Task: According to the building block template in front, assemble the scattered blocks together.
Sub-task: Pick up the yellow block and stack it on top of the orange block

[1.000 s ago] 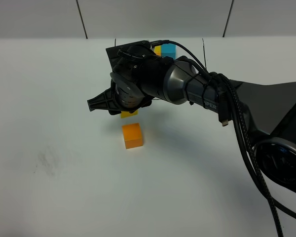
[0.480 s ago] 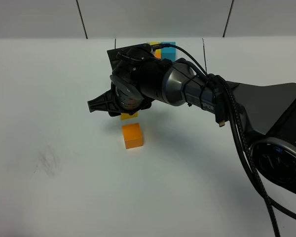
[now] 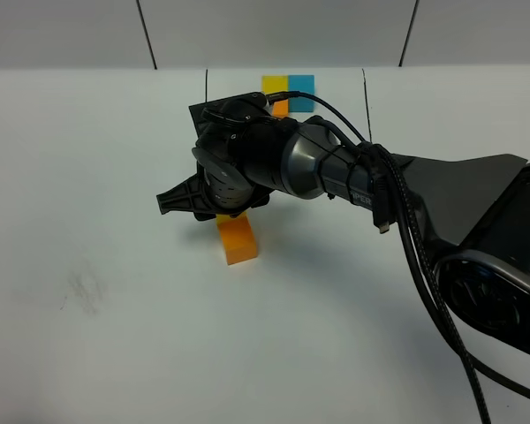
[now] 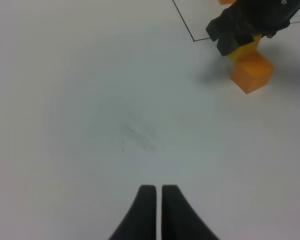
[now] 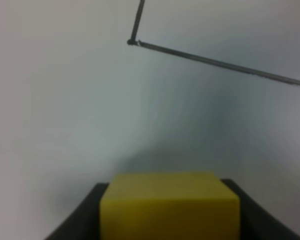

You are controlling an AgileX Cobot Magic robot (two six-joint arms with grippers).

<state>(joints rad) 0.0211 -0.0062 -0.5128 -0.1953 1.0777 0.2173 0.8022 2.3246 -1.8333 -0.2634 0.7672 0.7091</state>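
The right gripper [image 3: 187,199] reaches across the middle of the white table [image 3: 97,168], and its jaws are partly spread and clamped on the yellow cube [image 5: 170,202]. In the right wrist view the cube fills the space between the two black fingers [image 5: 77,220], one on either side of it. A soft shadow lies on the table beyond the cube, and a corner of the thin black rectangle [image 5: 133,42] shows further off. From the left wrist view the yellow cube peeks out under the black fingers, right against the orange cube [image 4: 251,73]. Whether the two cubes touch cannot be told, nor whether the yellow one rests on the table or hangs just above it. In the high view the orange cube stands on the table just below the gripper, and the arm's wrist hides most of the yellow one. The template [image 3: 289,93] sits at the far edge of the table, behind the arm, inside the drawn rectangle. It has yellow and blue side by side, with orange tucked under the yellow on the near side. The left gripper [image 4: 154,200] shows only in its own wrist view. Its two dark fingers are pressed together with nothing between them, over bare table near a faint grey smudge [image 4: 137,135] and well apart from the cubes.
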